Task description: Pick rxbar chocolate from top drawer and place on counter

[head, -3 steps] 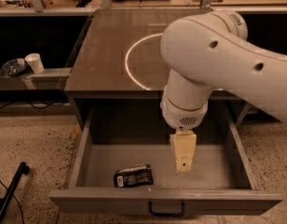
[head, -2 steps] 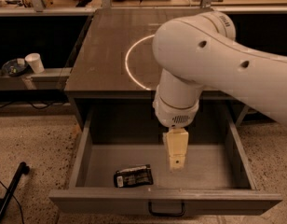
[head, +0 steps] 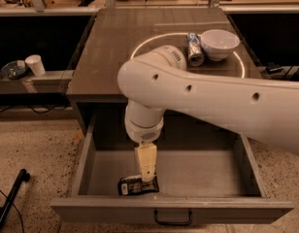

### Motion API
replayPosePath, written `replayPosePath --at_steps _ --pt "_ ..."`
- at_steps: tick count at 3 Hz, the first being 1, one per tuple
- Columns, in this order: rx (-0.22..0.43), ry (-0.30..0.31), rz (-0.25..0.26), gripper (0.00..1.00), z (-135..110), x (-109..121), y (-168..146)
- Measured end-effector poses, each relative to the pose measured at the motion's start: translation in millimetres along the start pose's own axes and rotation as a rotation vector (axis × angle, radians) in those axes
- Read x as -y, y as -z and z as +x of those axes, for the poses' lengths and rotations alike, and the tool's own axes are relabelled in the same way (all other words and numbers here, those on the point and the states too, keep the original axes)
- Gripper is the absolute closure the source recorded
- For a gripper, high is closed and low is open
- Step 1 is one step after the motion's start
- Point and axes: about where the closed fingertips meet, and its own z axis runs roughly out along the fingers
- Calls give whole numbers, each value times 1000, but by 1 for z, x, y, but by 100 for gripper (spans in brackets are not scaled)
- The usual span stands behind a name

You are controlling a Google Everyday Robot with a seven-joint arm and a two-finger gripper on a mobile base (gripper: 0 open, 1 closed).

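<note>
The top drawer [head: 91,154] stands pulled open below the counter [head: 110,52], its dark loop handle [head: 173,220] at the front. The rxbar chocolate [head: 132,186], a flat black-wrapped bar, lies on the drawer floor near the front left. My gripper [head: 147,174] hangs from the white arm inside the drawer, its pale tip right at the bar's right end and overlapping it. The counter is dark grey-brown with a thin white circle [head: 140,45] on it.
A silver-blue can [head: 193,48] lies on the counter beside a white bowl [head: 219,43]. A white cup [head: 35,65] and a dark dish [head: 13,70] sit on a low shelf at left. A black pole [head: 11,200] lies on the speckled floor.
The arm has swung left and lower in the drawer, bringing the gripper from mid-drawer down to the bar. The can and bowl on the counter have come into view.
</note>
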Motion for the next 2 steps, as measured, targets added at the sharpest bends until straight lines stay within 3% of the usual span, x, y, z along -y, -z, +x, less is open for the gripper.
replayPosePath --at_steps 1,2 --pt "36 31 -35 12 -31 11 -52" --pt "74 30 -58 9 -41 6 -83"
